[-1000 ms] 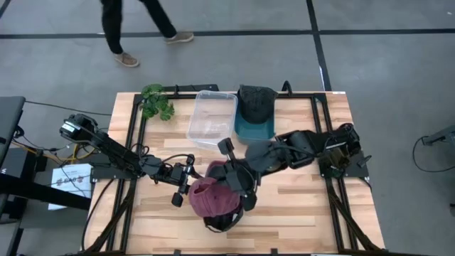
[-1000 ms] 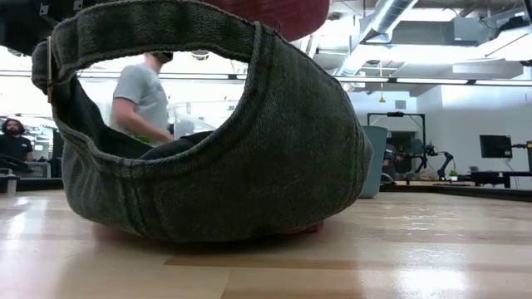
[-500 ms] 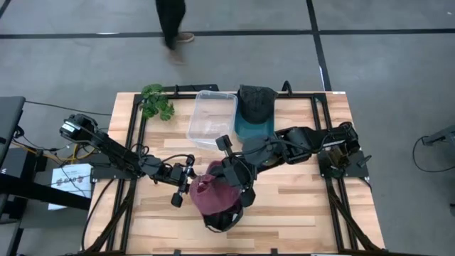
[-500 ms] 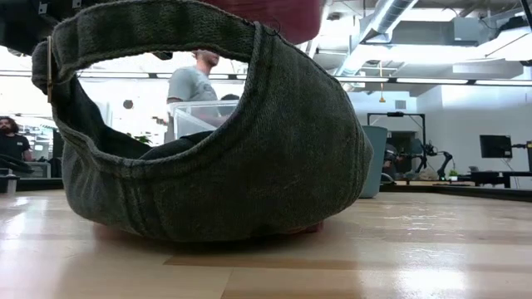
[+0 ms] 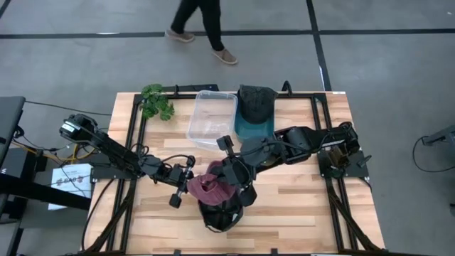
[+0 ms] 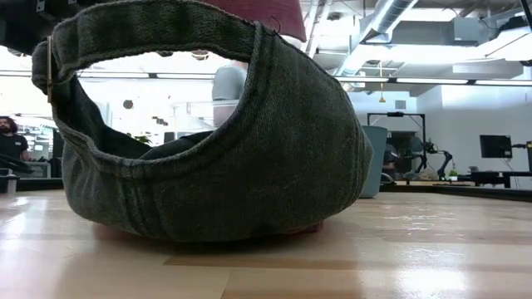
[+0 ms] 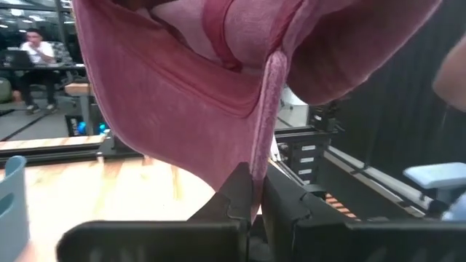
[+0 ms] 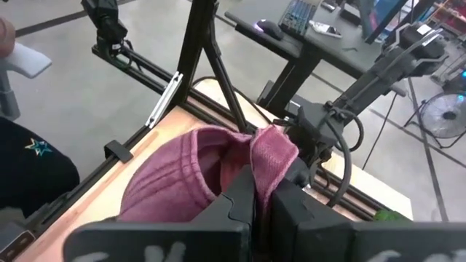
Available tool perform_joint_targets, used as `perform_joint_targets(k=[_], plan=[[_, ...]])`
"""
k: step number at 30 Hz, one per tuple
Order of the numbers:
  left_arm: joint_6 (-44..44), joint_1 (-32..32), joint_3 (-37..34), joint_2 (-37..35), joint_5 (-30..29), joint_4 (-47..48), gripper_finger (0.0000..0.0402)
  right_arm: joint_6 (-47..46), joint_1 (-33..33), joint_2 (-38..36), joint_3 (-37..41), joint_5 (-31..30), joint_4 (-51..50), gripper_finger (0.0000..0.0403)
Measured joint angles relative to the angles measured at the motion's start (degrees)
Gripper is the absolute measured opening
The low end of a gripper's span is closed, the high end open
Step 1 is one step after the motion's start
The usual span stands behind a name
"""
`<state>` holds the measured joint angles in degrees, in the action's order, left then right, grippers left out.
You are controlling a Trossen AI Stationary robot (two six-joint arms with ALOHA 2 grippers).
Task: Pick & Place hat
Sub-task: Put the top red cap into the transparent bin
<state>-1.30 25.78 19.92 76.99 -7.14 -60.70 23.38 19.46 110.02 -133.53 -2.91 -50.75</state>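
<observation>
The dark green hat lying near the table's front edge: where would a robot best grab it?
Probably by the back strap of the dark green hat. It lies with its opening turned upward, so the strap arches clear of the table; jaws coming in from that open side could close over the thin band. The rounded crown offers no such edge.

i'm in a robotics lab: grey concrete floor (image 5: 384, 64) around my wooden table (image 5: 298, 213), exposed ceiling ducts (image 6: 378, 25), desks with monitors (image 6: 495, 146), a person (image 5: 202, 25) walking past at twelve o'clock.

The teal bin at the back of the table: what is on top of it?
A dark hat lies over the teal bin, covering its far end. The bin's inside below it is hidden.
</observation>
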Motion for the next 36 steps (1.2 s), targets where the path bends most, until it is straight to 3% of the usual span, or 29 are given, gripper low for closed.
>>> perform_joint_targets(k=[7,15,26,31,36], plan=[[-0.09,-0.17,0.00,0.00,2.92,0.22,0.0013,-0.50,0.04,-0.02,0.00,-0.03,-0.21,0.0023],[-0.11,-0.19,0.00,0.02,3.40,0.74,0.0013,-1.29,0.07,-0.02,0.00,-1.78,-0.71,0.0093],[-1.38,-0.35,0.02,0.04,4.20,3.71,0.0013,-0.97,1.70,-0.24,-0.79,-24.42,-2.89,0.0189],[-1.75,-0.92,0.02,0.06,4.21,6.33,0.0013,0.63,3.91,-0.56,-1.42,-36.51,-2.36,0.0202],[-1.75,-1.29,0.02,0.04,4.49,7.57,0.0013,0.70,6.13,-0.92,-1.46,-50.11,-2.29,0.0191]])
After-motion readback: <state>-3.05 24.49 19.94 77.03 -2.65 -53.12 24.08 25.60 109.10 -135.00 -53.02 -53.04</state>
